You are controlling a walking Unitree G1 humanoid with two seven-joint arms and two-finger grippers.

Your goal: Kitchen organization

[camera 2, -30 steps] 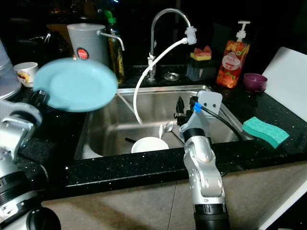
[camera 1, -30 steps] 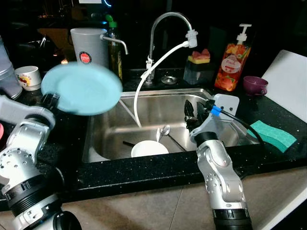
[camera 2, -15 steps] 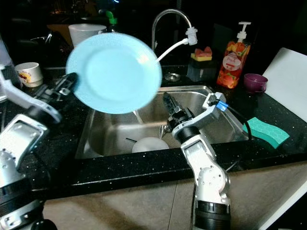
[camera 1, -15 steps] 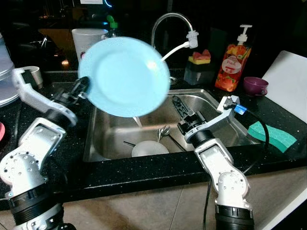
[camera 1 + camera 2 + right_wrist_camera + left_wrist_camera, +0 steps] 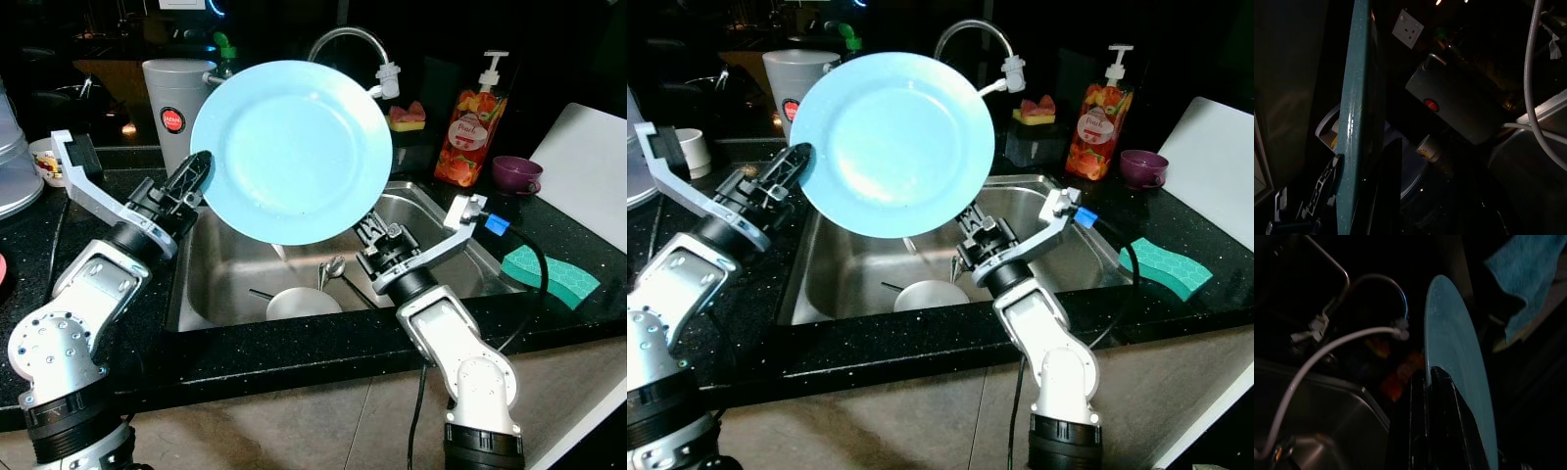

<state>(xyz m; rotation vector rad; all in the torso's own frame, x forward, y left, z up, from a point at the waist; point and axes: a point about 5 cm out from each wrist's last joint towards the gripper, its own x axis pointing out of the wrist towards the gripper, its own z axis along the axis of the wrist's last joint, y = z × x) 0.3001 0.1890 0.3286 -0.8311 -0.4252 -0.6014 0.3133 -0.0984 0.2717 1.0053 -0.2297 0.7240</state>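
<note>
Above the sink [image 5: 225,284], left pincer [image 5: 199,171] holds blue plate [image 5: 291,152] upright, facing the camera.

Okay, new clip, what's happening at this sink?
The robot holds a round light blue plate up on edge above the steel sink. Its left gripper is clamped on the plate's left rim, and its right gripper is at the lower right rim, fingers behind the plate. A white bowl and a metal spoon sit in the basin. A green sponge lies on the black counter to the right.
</note>
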